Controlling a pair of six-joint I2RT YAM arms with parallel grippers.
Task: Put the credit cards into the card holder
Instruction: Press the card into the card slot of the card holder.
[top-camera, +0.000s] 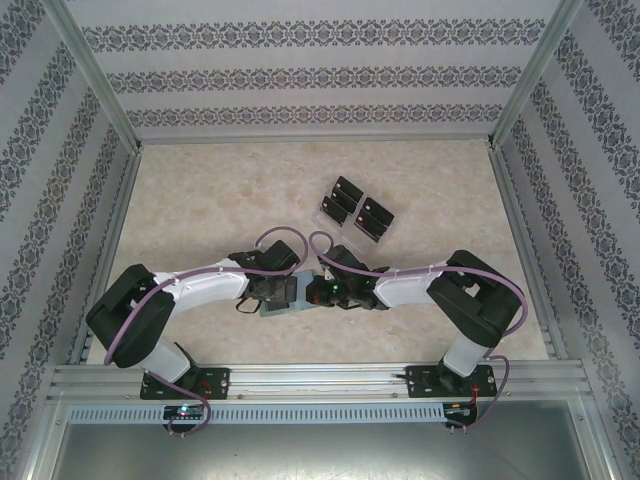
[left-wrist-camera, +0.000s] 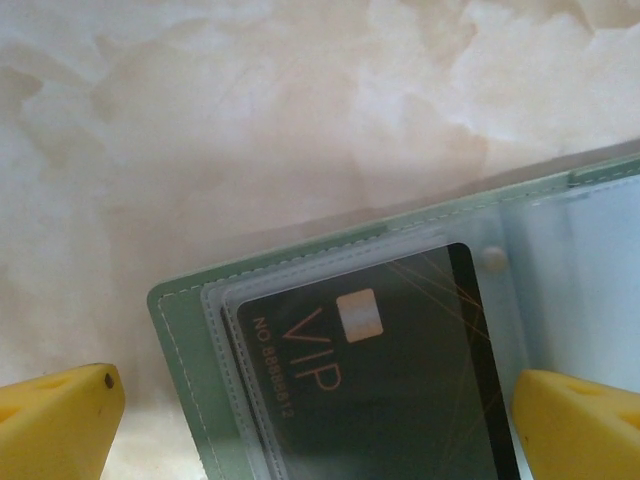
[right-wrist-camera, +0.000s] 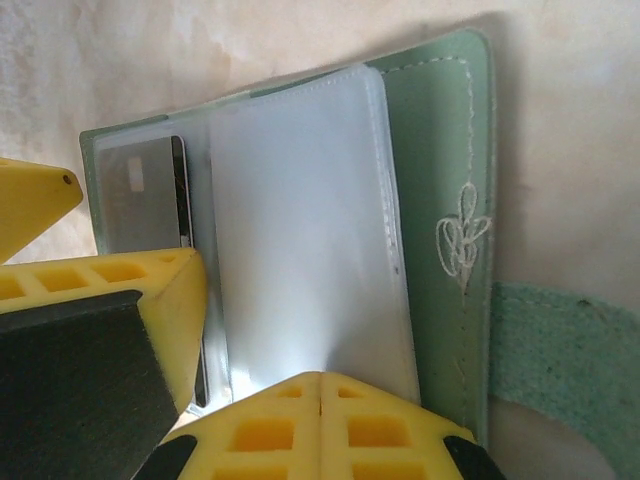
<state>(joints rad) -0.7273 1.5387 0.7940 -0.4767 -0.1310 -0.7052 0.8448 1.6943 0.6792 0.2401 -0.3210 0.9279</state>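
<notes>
Left claw (left-wrist-camera: 315, 390) gapes wide astride the open wallet (left-wrist-camera: 185, 320) at near centre, one card (left-wrist-camera: 370, 370) already sleeved inside; right claw (right-wrist-camera: 320, 395) is closed, tips at the blank sleeve (right-wrist-camera: 300, 230), grip unconfirmed; remaining cards (top-camera: 357, 208) sit just beyond the claws, close together, so the task looks early.

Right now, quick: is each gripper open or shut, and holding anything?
Left gripper: jaws open, empty, over the card holder.
Right gripper: jaws shut; whether they pinch the clear sleeve cannot be told.
</notes>
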